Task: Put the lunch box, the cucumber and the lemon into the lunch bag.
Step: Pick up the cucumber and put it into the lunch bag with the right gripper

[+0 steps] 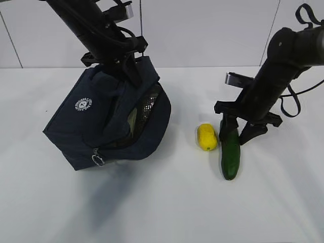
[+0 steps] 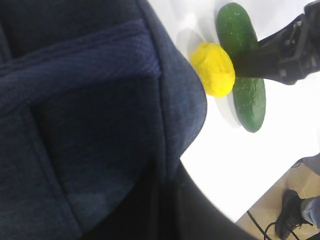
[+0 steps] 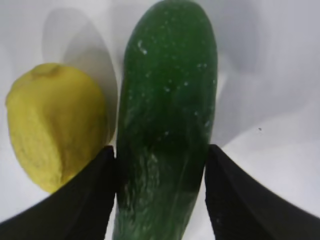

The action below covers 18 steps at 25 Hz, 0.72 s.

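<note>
The plain white surface (image 1: 167, 212) met a pale panelled wall, and only the left wrist view caught a wood floor and a dark shoe (image 2: 286, 212) beyond its edge. The left fingers, shut, held the lunch bag (image 1: 109, 126) tilted up at the surface's left. Right of middle, the cucumber (image 3: 167, 125) lay between the right fingers (image 3: 80, 205), which touched both its sides, with the lemon (image 3: 55, 125) just beside.

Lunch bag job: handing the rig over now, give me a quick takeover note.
Left gripper: shut on the bag, holding its top fabric up so it stands tilted with the mouth open.
Right gripper: fingers on both sides of the cucumber, which lies on the table.
Lemon: on the table just left of the cucumber.
Lunch box: a pale shape shows inside the bag mouth, probably it.
Left: cucumber, then lemon, into the bag.
</note>
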Each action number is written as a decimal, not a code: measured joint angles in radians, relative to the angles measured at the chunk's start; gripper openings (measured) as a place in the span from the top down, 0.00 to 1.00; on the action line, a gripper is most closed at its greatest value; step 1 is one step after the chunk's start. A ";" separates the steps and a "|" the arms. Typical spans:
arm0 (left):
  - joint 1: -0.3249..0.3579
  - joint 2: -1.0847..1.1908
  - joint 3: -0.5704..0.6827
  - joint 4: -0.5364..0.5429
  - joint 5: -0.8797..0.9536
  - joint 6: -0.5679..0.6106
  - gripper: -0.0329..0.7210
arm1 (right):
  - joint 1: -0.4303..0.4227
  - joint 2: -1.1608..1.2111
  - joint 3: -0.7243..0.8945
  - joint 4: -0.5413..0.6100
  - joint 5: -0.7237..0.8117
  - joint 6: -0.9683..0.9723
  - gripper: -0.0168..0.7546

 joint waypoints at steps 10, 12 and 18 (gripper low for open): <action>0.000 0.000 0.000 0.000 0.008 0.000 0.97 | 0.000 0.014 0.000 0.006 -0.022 0.000 0.56; 0.000 0.000 0.000 0.000 0.008 0.000 0.97 | 0.000 0.014 -0.002 0.006 -0.023 0.000 0.58; 0.000 0.000 0.000 0.000 0.008 0.000 0.97 | -0.008 -0.054 -0.039 0.050 -0.022 -0.068 0.58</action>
